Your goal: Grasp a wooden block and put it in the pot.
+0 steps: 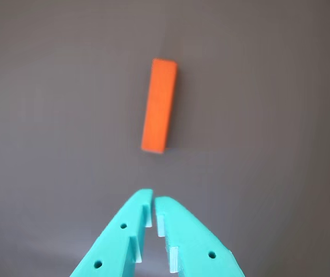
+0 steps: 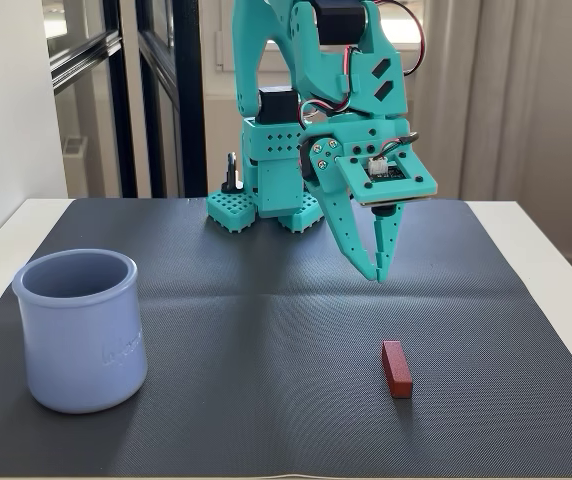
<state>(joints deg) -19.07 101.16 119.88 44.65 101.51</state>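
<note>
tool [image 2: 379, 272] hanging above mat, tips nearly closed, holding nothing | block [image 2: 397, 368] lying flat on mat [image 2: 266, 300], just ahead of tool in wrist view [image 1: 160, 105], apart | pot [image 2: 79, 330] standing upright, well left of block, fixed view

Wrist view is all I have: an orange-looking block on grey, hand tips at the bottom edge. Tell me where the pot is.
Observer: In the fixed view, the pot stands on the dark mat's left side, far from the block, which lies right of centre.
Operator: State its condition.
Observer: Upright, mouth open upward; what I can see of the inside looks empty.
Operator: Give me the hand's height.
Observer: The hand hangs clear above the mat, tips nearly together, behind the block and not touching it.
Operator: Confirm the block's colour.
Observer: Dark red in the fixed view.
</note>
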